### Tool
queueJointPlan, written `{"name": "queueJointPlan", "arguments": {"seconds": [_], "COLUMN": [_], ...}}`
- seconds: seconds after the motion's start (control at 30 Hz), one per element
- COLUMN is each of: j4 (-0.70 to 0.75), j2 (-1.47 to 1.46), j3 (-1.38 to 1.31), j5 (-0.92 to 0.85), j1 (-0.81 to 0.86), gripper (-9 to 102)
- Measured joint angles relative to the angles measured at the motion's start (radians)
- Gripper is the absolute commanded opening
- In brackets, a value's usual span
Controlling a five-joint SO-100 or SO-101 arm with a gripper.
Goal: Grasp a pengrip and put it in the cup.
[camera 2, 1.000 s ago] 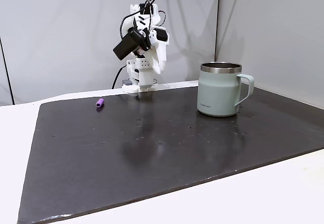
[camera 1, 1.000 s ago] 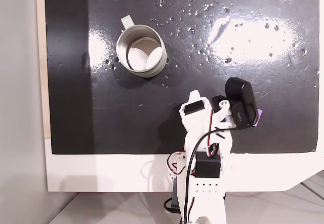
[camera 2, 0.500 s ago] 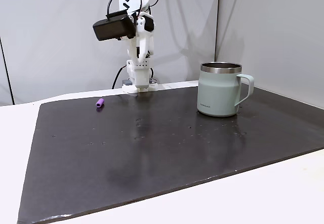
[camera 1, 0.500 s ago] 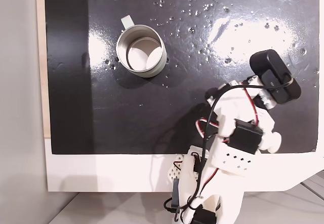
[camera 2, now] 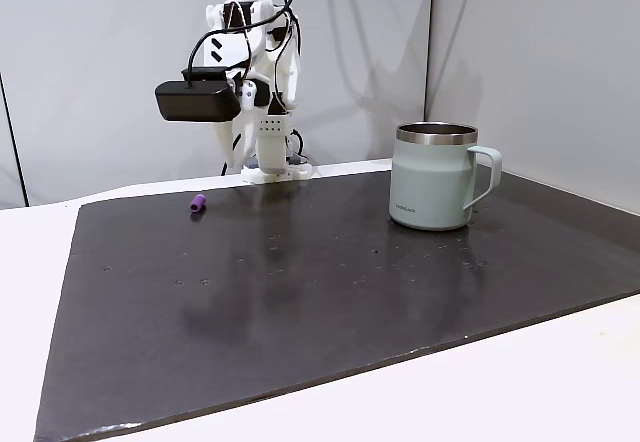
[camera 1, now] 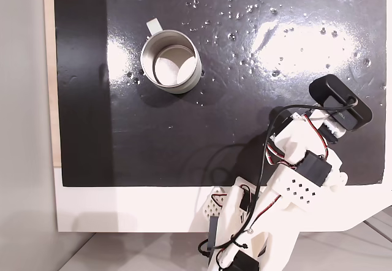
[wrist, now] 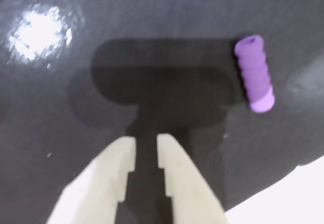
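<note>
pengrip [wrist: 254, 74], upper right in the wrist view, looked light, soft and ribbed; best pinched across its middle. end effector [wrist: 146, 148] hung empty, barely parted.

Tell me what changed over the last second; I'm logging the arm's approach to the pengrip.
The arm swung from near its base toward the pengrip: rightward in the top-down fixed view, leftward in the side one. The gripper holds nothing and hangs above the mat. Pengrip and cup stayed put.
</note>
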Motion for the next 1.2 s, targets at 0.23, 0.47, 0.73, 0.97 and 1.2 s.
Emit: {"name": "queueJointPlan", "arguments": {"seconds": [0.23,0.47,0.73,0.97,1.2], "j4": [-0.126,-0.135,-0.176,-0.377,-0.517], "j2": [-0.014,-0.020,-0.041,-0.137,-0.189], "j3": [0.087,0.094,0.109,0.212,0.281], "j5": [-0.086,-0.190,-0.342,-0.374,-0.416], "j1": [0.077,0.164,0.298,0.307,0.316], "gripper": [0,18,25,25,22]}}
